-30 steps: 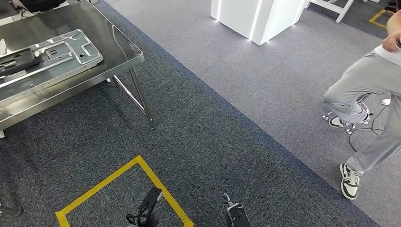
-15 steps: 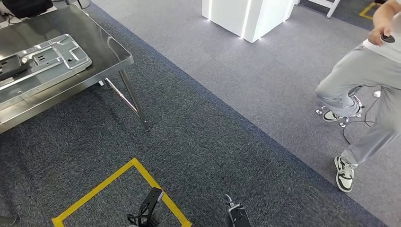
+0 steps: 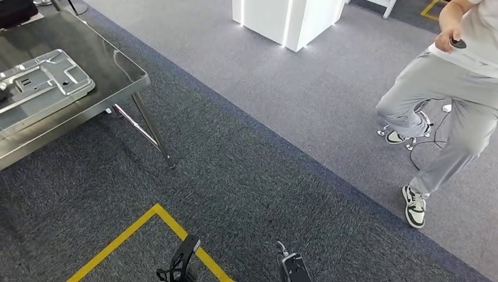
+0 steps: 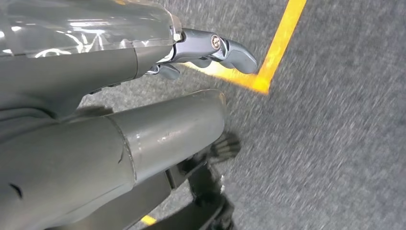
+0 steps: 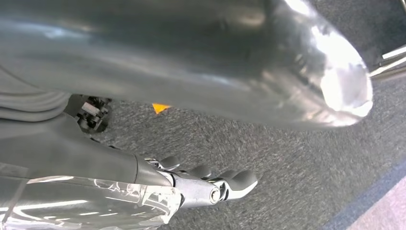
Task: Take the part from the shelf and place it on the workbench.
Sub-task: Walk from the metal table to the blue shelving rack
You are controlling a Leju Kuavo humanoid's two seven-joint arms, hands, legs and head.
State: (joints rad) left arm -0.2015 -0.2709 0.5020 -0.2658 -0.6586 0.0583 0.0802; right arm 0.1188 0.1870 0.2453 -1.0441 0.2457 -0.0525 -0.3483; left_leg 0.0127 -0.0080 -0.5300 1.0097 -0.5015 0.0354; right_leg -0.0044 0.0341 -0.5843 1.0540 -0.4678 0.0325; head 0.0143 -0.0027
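A silver pressed-metal part lies flat on the steel workbench at the far left of the head view. Low in that view, far from the bench, my left hand and right hand hang over the dark carpet. In the left wrist view my left hand holds nothing, its fingers stretched out above a yellow tape corner. The right wrist view shows my right hand also holding nothing, its fingers apart and lightly bent over carpet.
A person in grey trousers stands at the right, holding a small dark object, with a cable and a stool base by their feet. A white lit pillar stands at the top middle. Yellow floor tape marks the carpet near my hands.
The whole picture has slid left, so the camera has turned right; the workbench now sits further toward the left edge. The person has stayed in place. Both hands still hang with nothing in them.
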